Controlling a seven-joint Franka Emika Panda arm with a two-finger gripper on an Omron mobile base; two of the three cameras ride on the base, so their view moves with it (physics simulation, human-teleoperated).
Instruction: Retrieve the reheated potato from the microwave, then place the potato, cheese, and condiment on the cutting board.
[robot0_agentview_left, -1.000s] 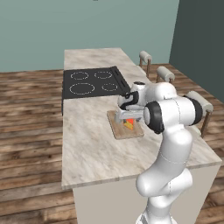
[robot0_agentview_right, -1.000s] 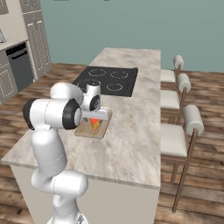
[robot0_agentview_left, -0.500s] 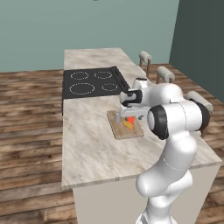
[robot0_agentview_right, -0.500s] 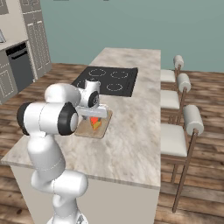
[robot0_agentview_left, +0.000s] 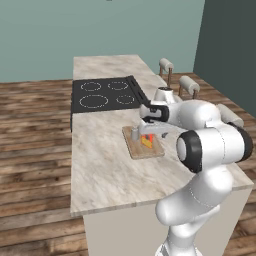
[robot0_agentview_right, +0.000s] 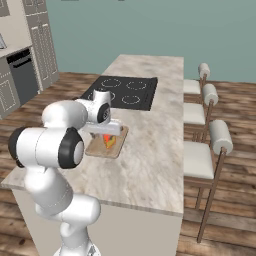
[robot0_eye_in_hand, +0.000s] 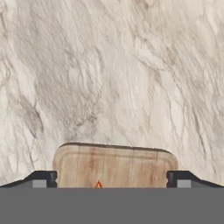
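The claw (robot0_eye_in_hand: 112, 186) hangs over the far end of the cutting board (robot0_eye_in_hand: 114, 164), its two dark fingertips (robot0_eye_in_hand: 41, 178) set wide apart, released, with nothing between them. In the hand view, a small orange tip of the cheese (robot0_eye_in_hand: 99, 184) shows at the bottom edge, on the board.

In the left base view, one cutting board (robot0_agentview_left: 143, 144) lies on the marble worktop (robot0_agentview_left: 105, 160), carrying one cheese (robot0_agentview_left: 146, 140) wedge (yellow-orange with a red top) and one grey condiment (robot0_agentview_left: 135, 134) shaker standing upright just beside it. In the right base view, the cheese (robot0_agentview_right: 109, 141) sits on the board (robot0_agentview_right: 106, 145) directly under the hand.

One black four-ring cooktop (robot0_agentview_left: 106, 93) is set into the worktop beyond the board. Three stools (robot0_agentview_right: 207, 155) stand along the worktop's right side. No writing or labels can be read.
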